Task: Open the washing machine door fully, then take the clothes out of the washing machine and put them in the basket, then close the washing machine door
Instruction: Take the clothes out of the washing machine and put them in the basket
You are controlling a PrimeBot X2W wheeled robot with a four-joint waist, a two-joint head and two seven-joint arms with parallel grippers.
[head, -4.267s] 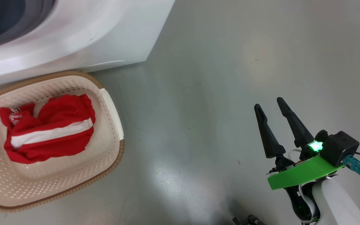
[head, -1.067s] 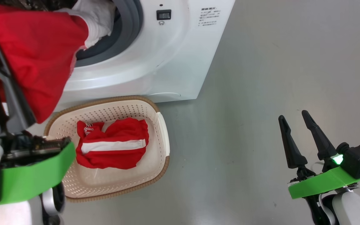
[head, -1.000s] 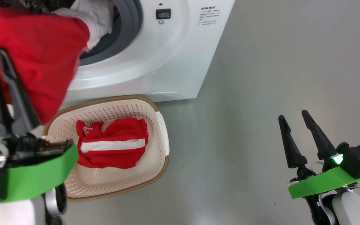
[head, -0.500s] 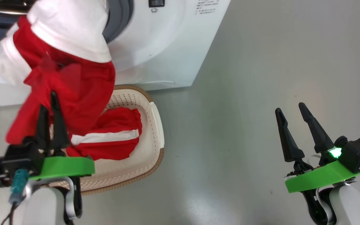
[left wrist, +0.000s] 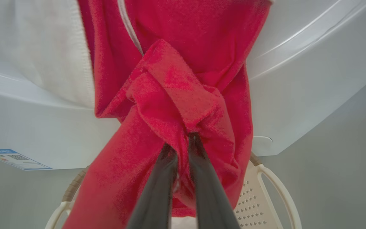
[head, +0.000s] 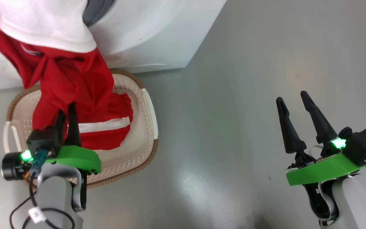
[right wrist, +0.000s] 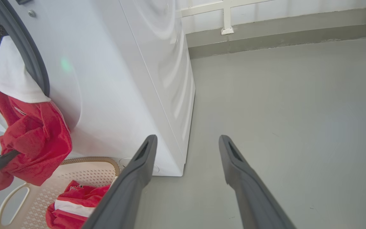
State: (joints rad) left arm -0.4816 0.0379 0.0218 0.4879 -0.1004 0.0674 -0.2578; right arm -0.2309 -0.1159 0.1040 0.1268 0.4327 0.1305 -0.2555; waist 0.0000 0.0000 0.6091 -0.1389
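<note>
My left gripper (head: 66, 111) (left wrist: 183, 143) is shut on a fold of a red garment with a white panel (head: 71, 79) (left wrist: 176, 95). The garment hangs from the washing machine (head: 154, 31) (right wrist: 132, 79) mouth down over the basket (head: 133, 81) (left wrist: 276, 187). Its white upper part still drapes over the grey gasket (right wrist: 30, 54). A second red piece of the clothes with a white stripe (head: 110, 135) (right wrist: 71, 203) lies in the basket (right wrist: 87, 173). My right gripper (head: 292, 98) (right wrist: 187, 140) stands open over bare floor, well to the right. The washing machine door is out of view.
Grey floor (head: 233, 95) spreads to the right of the machine and the basket. A wall base with a white pipe bracket (right wrist: 227, 30) runs behind the machine. A small blue label (left wrist: 11, 157) sits low on the machine's front.
My left gripper has drawn the red and white garment further out of the drum mouth and down over the basket. The head view has shifted. The right gripper keeps its pose, still open.
</note>
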